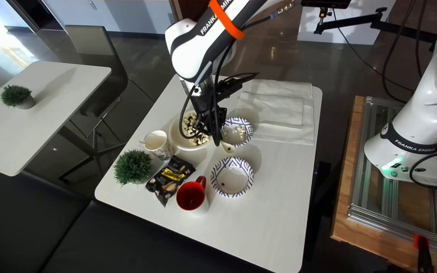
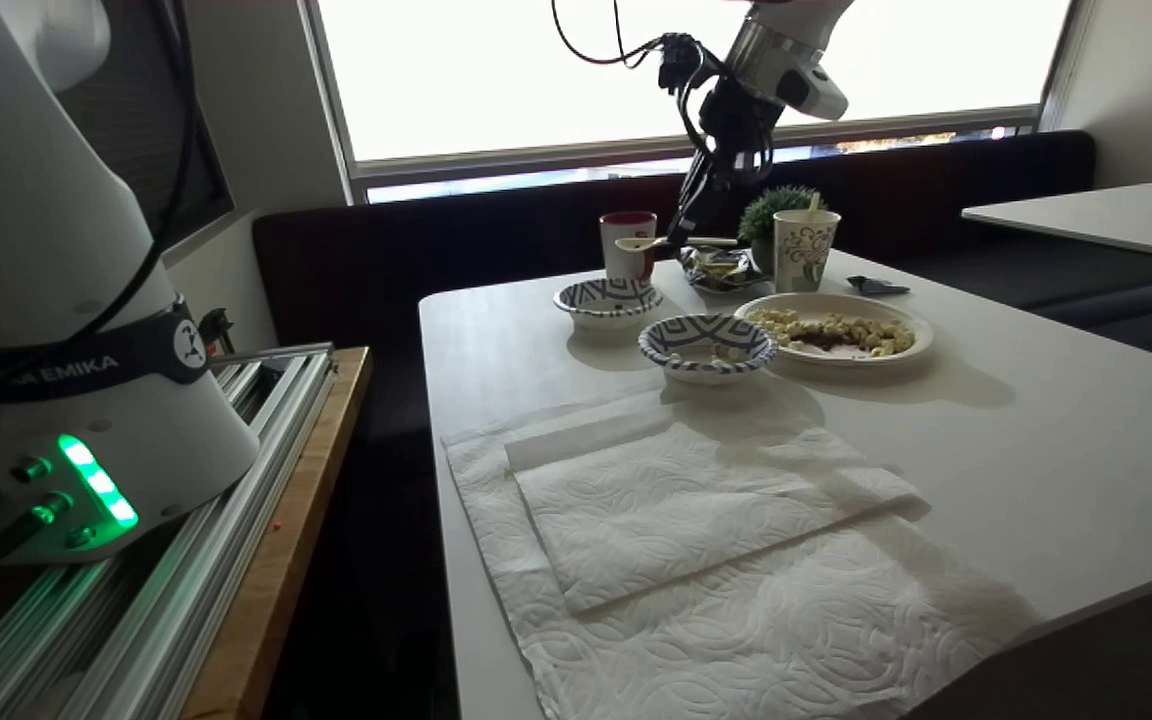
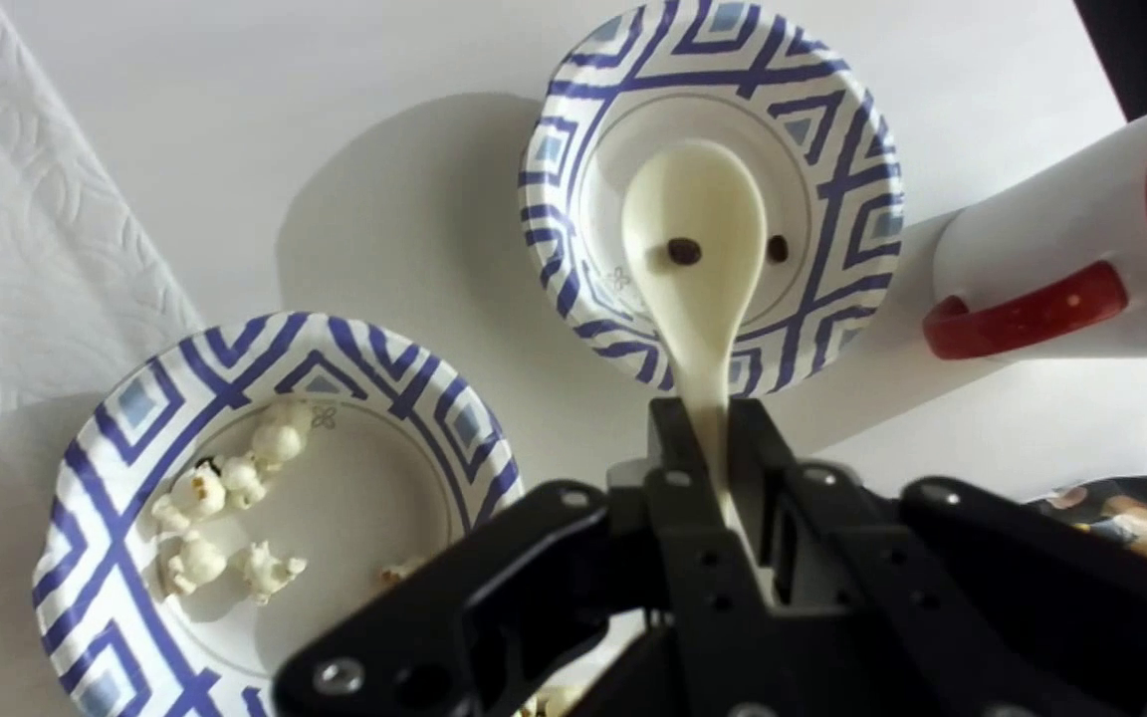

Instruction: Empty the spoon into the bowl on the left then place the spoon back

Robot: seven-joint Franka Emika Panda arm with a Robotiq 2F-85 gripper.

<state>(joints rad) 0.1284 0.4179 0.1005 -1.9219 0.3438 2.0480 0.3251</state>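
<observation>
The cream spoon lies between the two fingertips of my gripper, which is shut on its handle. One dark kernel rests in the spoon's head. In the wrist view the head appears over a blue-patterned paper bowl that has a dark kernel inside. In an exterior view the spoon is held roughly level, above the height of the bowls. A second blue-patterned bowl holds several popcorn pieces. Both bowls, the popcorn bowl and the kernel bowl, stand side by side on the table.
A white mug with red inside stands beside the kernel bowl. A black snack bag, paper cup, potted plant and popcorn plate stand nearby. Paper towels lie beside the popcorn bowl.
</observation>
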